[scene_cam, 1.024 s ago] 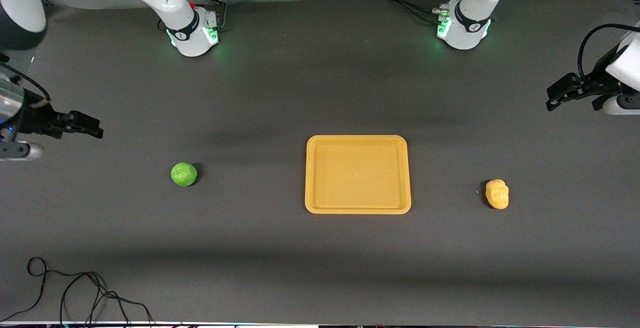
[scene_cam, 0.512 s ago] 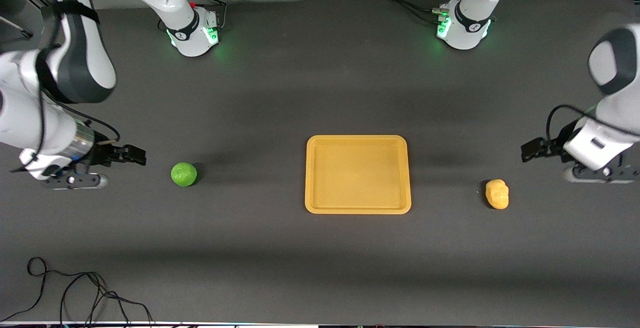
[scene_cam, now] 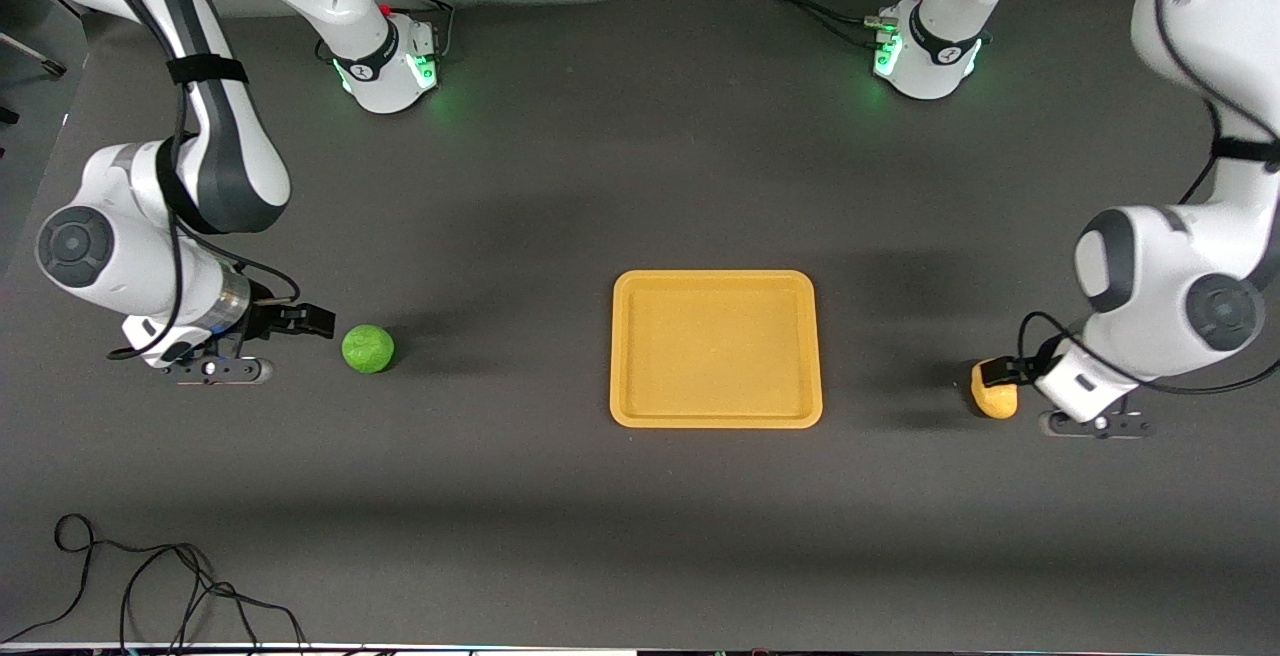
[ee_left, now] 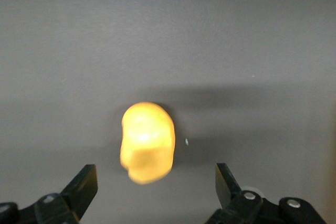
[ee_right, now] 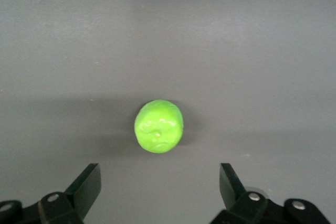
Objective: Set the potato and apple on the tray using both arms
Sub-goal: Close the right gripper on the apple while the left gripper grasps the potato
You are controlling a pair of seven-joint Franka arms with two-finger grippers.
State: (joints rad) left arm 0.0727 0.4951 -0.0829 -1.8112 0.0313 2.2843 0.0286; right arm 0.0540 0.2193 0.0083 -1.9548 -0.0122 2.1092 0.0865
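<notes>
Both grippers lowering (jaws apart)

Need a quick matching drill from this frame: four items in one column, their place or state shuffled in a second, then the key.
Items:
1. apple
2. potato
3. tray
4. left gripper

Places or states:
A. mid-table, nothing on it
B. jaws open, lowering over the potato
C. on the table toward the right arm's end, just ahead of the open right gripper
D. on the table toward the left arm's end

Pairs: 1-C, 2-D, 3-A, 4-B
</notes>
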